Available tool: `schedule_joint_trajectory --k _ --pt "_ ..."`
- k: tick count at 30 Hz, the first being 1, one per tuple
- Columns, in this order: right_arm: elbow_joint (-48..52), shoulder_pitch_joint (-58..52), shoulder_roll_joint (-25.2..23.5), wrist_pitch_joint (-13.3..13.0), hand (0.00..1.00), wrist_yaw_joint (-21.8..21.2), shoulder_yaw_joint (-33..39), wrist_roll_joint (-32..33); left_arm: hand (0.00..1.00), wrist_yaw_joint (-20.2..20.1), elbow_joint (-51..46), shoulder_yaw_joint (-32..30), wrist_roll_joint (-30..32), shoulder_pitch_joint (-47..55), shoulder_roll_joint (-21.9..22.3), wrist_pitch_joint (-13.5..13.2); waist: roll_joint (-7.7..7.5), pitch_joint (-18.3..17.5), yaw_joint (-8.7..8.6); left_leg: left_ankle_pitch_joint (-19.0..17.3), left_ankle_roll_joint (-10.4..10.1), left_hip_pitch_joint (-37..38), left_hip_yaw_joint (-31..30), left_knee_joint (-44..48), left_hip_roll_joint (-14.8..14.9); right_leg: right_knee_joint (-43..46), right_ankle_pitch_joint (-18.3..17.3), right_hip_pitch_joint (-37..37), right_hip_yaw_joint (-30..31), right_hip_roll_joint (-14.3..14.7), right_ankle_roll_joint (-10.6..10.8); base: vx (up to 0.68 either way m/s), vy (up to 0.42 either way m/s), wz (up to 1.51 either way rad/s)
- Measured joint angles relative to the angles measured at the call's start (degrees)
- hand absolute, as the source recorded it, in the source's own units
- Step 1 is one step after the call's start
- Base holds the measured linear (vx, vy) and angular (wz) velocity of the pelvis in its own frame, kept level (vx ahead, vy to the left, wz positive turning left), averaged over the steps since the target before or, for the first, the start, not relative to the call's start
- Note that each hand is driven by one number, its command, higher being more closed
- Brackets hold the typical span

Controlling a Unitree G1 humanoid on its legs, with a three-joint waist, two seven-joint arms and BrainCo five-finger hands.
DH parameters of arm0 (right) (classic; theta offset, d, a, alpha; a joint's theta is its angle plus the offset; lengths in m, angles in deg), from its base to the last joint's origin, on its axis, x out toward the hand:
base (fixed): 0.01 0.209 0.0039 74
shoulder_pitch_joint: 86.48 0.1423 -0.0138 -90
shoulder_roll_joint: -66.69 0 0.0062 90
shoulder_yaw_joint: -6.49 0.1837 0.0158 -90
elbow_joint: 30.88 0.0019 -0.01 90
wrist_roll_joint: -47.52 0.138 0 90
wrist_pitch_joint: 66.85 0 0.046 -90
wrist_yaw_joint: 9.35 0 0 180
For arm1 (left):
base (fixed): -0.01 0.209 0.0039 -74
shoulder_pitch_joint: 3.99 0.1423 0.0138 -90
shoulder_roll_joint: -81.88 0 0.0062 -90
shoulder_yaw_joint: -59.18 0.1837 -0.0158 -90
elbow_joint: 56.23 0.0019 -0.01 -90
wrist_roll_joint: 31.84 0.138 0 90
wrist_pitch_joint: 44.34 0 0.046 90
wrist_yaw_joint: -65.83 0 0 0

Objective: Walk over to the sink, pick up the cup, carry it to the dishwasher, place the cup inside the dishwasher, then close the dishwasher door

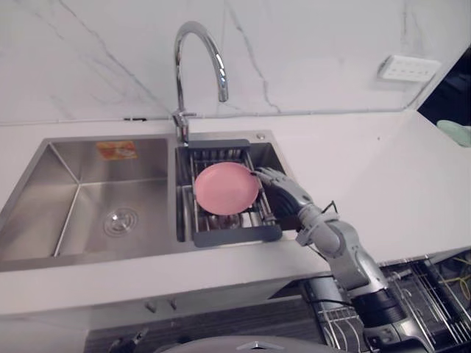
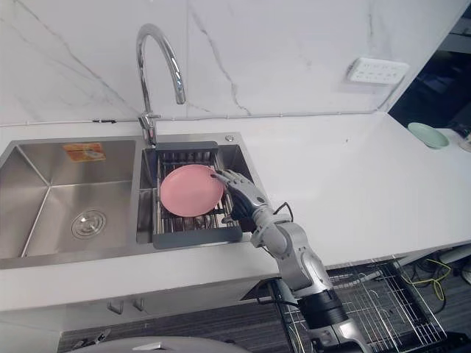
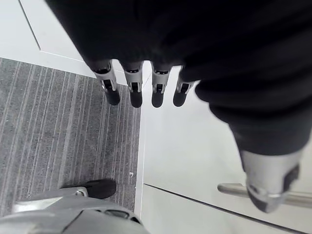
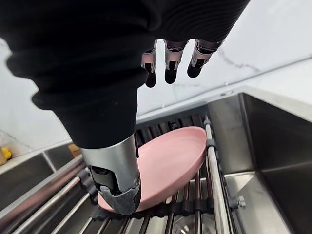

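Right wrist view shows the right hand [image 4: 116, 171], fingers stretched open above the pink plate [image 4: 170, 161], thumb near its rim. Left eye view adds that the plate lies on a rack [image 1: 237, 237] in the sink [image 1: 81, 202]. Left wrist view: left hand [image 3: 135, 93] open beside a cabinet door [image 3: 185, 156].

Brushed steel sink [image 1: 44, 213], glossy chrome faucet [image 1: 197, 51], smooth matt pink plate [image 1: 226, 187].

The pink round plate [image 1: 224, 187] hid the middle of the dark wire draining rack [image 1: 235, 234] under it. The right hand [image 1: 285, 191] covered the plate's right rim, so it was hard to tell if they touched. Far to the plate's right, a pale green dish [image 1: 456, 134] was cut off by the picture's edge. Below the plate and to its right, the wire dishwasher basket [image 1: 434, 294] was cut off too.
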Motion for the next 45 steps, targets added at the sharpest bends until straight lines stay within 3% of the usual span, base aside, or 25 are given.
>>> schedule_joint_trajectory --k 10,17,35,45 --pt "-11.5 5.0 0.9 -2.3 0.00 1.0 -3.7 -6.7 0.00 -0.5 -0.1 -0.1 1.3 -0.5 0.0 0.5 0.26 -0.1 1.29 0.4 -0.2 -1.1 -1.6 0.0 0.0 -0.8 0.1 0.1 -1.7 0.1 0.0 -0.02 -0.023 0.09" --pt "-19.6 8.9 0.8 -4.2 0.00 5.6 -6.2 -12.7 0.00 -0.8 -0.9 -0.2 1.3 -0.4 0.0 0.5 0.48 0.2 2.09 0.6 -0.3 -1.9 -2.9 0.0 0.0 -1.4 0.1 0.6 -3.2 0.2 0.0 -0.03 -0.023 0.09" --pt "-28.9 15.0 0.8 -4.5 0.00 14.1 -8.2 -17.9 0.00 -0.8 -1.4 -2.2 1.3 -0.3 0.0 0.4 0.07 1.3 3.31 1.1 -0.4 -2.6 -4.7 -0.1 -0.2 -1.6 0.0 1.0 -5.8 0.2 0.0 -0.02 -0.014 0.06" --pt "-29.5 15.9 0.8 -6.2 0.00 13.7 -9.9 -17.8 0.00 -0.8 -2.7 -2.2 1.2 -0.3 -0.4 0.3 -0.78 1.9 3.91 1.2 -0.6 -2.7 -4.9 -0.1 -0.1 -1.6 -0.1 1.2 -6.0 0.0 0.0 -0.01 -0.002 0.01"
